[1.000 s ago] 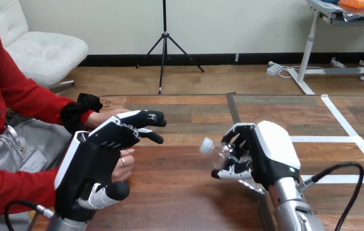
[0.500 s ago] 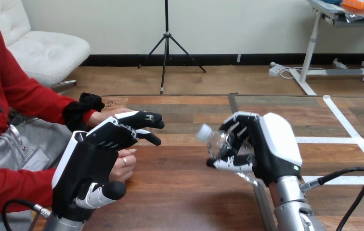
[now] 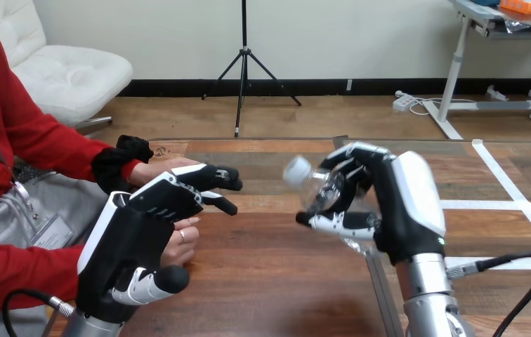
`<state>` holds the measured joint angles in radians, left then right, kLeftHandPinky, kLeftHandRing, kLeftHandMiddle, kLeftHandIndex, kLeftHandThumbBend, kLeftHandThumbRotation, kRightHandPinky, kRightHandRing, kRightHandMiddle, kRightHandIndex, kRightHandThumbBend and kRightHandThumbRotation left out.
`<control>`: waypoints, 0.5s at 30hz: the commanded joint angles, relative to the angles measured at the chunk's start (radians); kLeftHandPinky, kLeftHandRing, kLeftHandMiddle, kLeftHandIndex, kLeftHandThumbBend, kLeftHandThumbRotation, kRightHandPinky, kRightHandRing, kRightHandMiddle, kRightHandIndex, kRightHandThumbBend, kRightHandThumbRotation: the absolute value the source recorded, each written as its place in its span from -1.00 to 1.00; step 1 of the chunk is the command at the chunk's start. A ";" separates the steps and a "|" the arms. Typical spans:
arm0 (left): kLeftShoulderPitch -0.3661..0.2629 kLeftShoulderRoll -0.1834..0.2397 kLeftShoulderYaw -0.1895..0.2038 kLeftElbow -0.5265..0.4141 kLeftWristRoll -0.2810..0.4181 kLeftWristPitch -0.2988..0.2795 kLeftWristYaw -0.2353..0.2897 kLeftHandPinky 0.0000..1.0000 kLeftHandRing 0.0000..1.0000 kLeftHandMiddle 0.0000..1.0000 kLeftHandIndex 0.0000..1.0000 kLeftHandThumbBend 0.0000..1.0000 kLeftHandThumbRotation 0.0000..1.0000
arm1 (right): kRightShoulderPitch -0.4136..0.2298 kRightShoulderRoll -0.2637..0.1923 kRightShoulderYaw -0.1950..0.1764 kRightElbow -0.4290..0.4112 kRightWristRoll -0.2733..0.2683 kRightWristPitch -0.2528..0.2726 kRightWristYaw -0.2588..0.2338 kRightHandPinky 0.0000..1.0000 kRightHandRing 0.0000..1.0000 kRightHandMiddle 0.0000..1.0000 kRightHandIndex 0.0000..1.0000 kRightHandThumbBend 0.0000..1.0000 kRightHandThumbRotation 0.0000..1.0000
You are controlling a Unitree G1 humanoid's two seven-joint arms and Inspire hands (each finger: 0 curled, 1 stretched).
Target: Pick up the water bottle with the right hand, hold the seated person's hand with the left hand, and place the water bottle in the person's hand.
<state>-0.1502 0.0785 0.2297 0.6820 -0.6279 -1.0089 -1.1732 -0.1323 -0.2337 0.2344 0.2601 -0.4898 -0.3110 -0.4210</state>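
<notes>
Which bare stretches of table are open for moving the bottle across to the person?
Bare table lies between the left hand and the right hand, which grips the bottle; the far strip is free too. Crowded at left, where the left hand lies over the person's hand.

Right hand (image 3: 407, 203): black, white back shell, black-and-white fingers | left hand (image 3: 126, 242): black, white edging | water bottle (image 3: 299, 173): clear, pale cap | right forearm (image 3: 425, 284): silver | table (image 3: 270, 281): brown wood grain, planks of varied tone | tape lines (image 3: 505, 179): white
</notes>
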 commanded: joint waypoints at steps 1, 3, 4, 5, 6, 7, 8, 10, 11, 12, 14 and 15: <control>-0.054 0.016 0.006 0.004 0.008 -0.010 0.001 0.22 0.49 0.53 0.47 0.85 0.28 | -0.027 0.022 -0.053 -0.059 0.038 -0.075 -0.035 -0.26 -0.19 -0.08 -0.04 0.56 -1.00; -0.053 0.016 0.006 0.001 0.015 -0.015 0.007 0.21 0.49 0.53 0.47 0.85 0.28 | -0.026 0.031 -0.062 -0.053 0.059 -0.099 -0.034 -0.26 -0.19 -0.08 -0.04 0.56 -1.00; -0.053 0.017 0.006 0.000 0.017 -0.016 0.009 0.21 0.49 0.52 0.47 0.85 0.28 | -0.026 0.034 -0.064 -0.051 0.064 -0.106 -0.034 -0.26 -0.19 -0.08 -0.04 0.56 -1.00; -0.054 0.015 0.008 0.002 0.021 -0.026 0.014 0.21 0.49 0.52 0.47 0.84 0.28 | -0.027 0.038 -0.069 -0.045 0.074 -0.118 -0.035 -0.26 -0.19 -0.07 -0.04 0.55 -1.00; -0.054 0.014 0.010 0.004 0.024 -0.033 0.017 0.21 0.48 0.52 0.46 0.84 0.29 | -0.028 0.041 -0.072 -0.042 0.079 -0.126 -0.036 -0.26 -0.19 -0.07 -0.04 0.55 -1.00; -0.052 0.015 0.010 0.003 0.033 -0.036 0.027 0.21 0.48 0.51 0.46 0.84 0.30 | -0.030 0.044 -0.077 -0.030 0.085 -0.145 -0.044 -0.26 -0.19 -0.07 -0.04 0.55 -1.00; -0.051 0.016 0.009 0.002 0.038 -0.037 0.033 0.20 0.48 0.51 0.46 0.85 0.31 | -0.033 0.047 -0.080 -0.021 0.088 -0.158 -0.049 -0.26 -0.19 -0.07 -0.04 0.55 -1.00; -0.050 0.020 0.008 0.003 0.048 -0.047 0.040 0.20 0.47 0.50 0.46 0.86 0.33 | -0.037 0.054 -0.087 -0.004 0.103 -0.186 -0.051 -0.26 -0.18 -0.06 -0.04 0.56 -1.00; -0.051 0.021 0.008 0.005 0.052 -0.055 0.042 0.20 0.47 0.50 0.46 0.85 0.34 | -0.039 0.059 -0.092 0.003 0.112 -0.199 -0.049 -0.26 -0.18 -0.06 -0.04 0.56 -1.00; -0.052 0.023 0.008 0.007 0.054 -0.060 0.044 0.20 0.47 0.50 0.46 0.85 0.35 | -0.040 0.062 -0.095 0.009 0.118 -0.208 -0.048 -0.26 -0.17 -0.06 -0.04 0.56 -1.00; -0.051 0.026 0.005 0.006 0.058 -0.056 0.048 0.20 0.46 0.50 0.46 0.85 0.36 | -0.045 0.071 -0.102 0.026 0.132 -0.237 -0.053 -0.26 -0.17 -0.05 -0.04 0.56 -1.00; -0.050 0.028 0.004 0.005 0.058 -0.054 0.049 0.21 0.46 0.50 0.46 0.85 0.36 | -0.046 0.074 -0.104 0.032 0.134 -0.246 -0.054 -0.26 -0.16 -0.05 -0.04 0.57 -1.00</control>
<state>-0.1502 0.0857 0.2316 0.6820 -0.5825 -1.0498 -1.1396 -0.1197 -0.1883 0.1714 0.2794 -0.3886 -0.4832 -0.4489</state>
